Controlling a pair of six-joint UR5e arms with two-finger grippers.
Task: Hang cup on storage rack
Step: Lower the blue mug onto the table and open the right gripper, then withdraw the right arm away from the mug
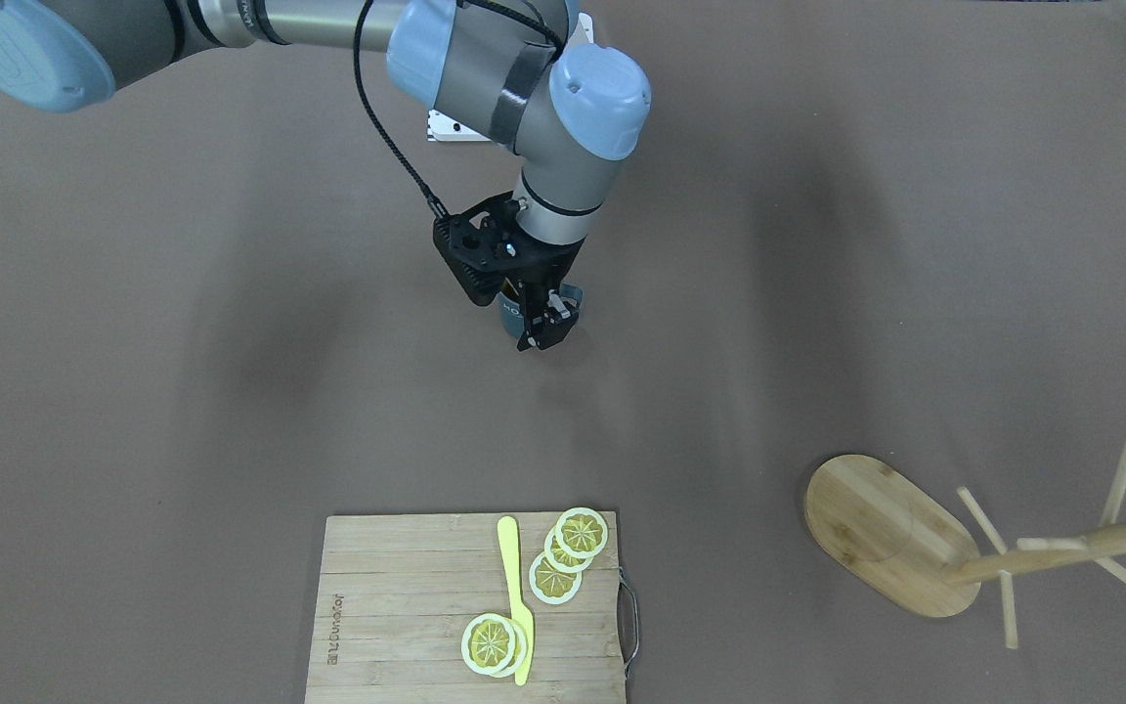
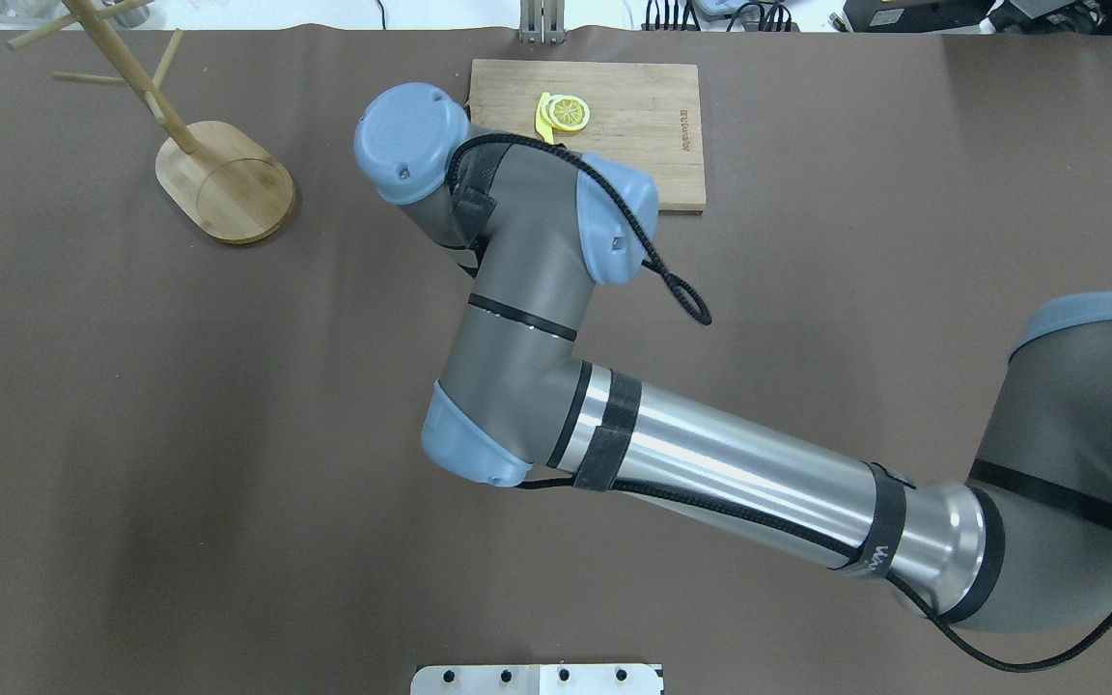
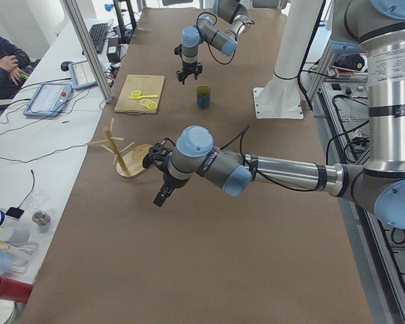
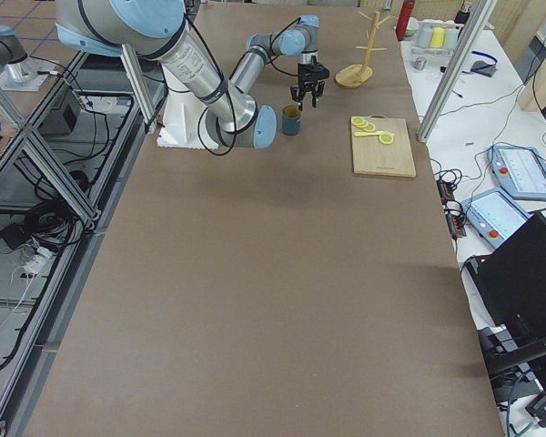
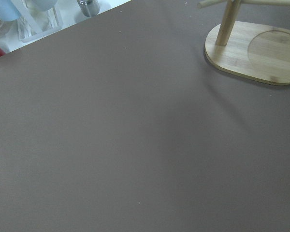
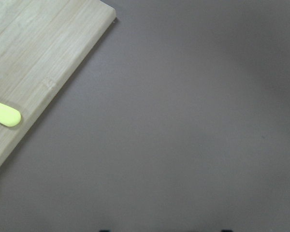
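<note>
Over the middle of the table (image 1: pixel 182 391) we see the right gripper (image 1: pixel 541 334) hanging with its fingers spread wide and nothing held between them. Just beside it, on the robot's side and lower down, the cup (image 3: pixel 203 97) stands upright on the tabletop; both side views show it apart from the fingers. Further out, at the operators' edge, lies a cutting board (image 1: pixel 407 606) with lemon slices (image 1: pixel 582 532) and a yellow knife (image 1: pixel 514 577). The rack (image 1: pixel 881 533) stands upright toward the robot's left, well apart from the cup. The left gripper (image 3: pixel 160 197) hovers near the rack; its jaws stand wide open.
</note>
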